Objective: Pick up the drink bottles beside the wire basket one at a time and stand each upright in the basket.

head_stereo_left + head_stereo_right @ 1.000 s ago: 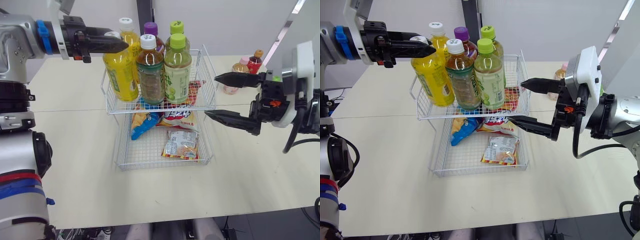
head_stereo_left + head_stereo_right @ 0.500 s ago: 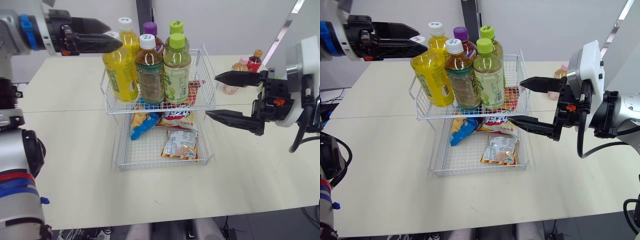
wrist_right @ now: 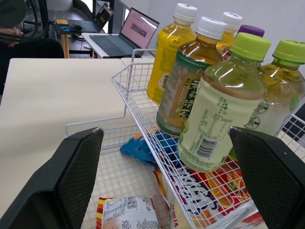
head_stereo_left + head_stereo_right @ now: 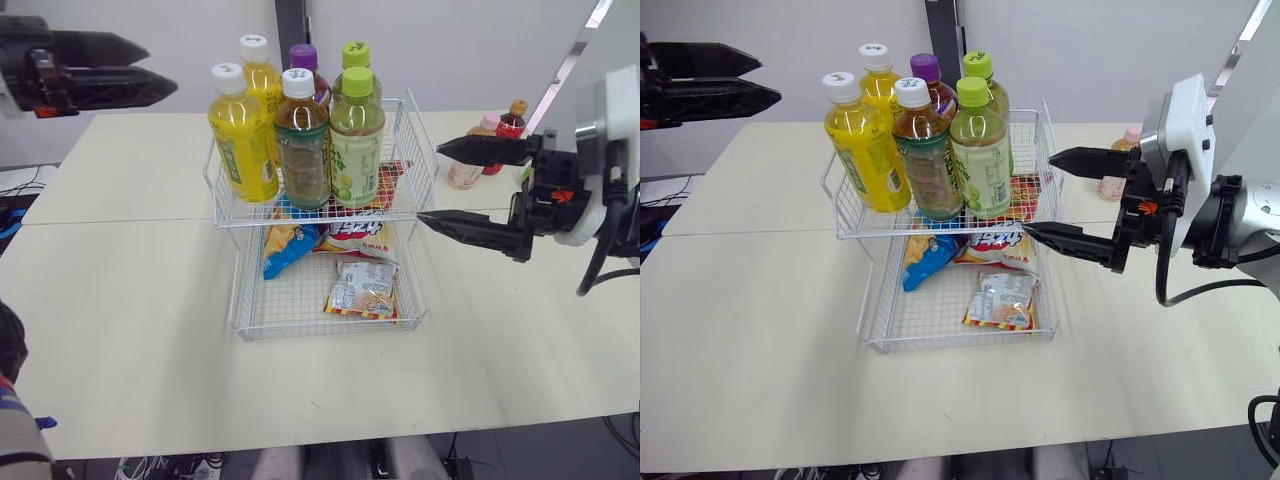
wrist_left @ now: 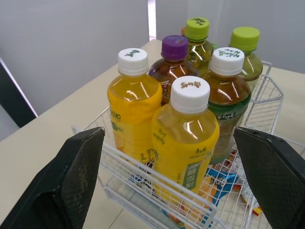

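Head cameras look down; both wrist cameras face the wire basket [image 4: 410, 165] closely.

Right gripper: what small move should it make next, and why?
Probably draw the right gripper back to the right, away from the basket. Its jaws are open and empty. Six bottles already stand in the upper basket. The red bottle stands to the basket's right, nearest this arm, while the left gripper hangs far off to the left, open.

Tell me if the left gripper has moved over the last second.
Yes. The left gripper has drawn back to the robot's left, away from the wire basket; its tips were by the cap of the front yellow bottle and now stand clear.
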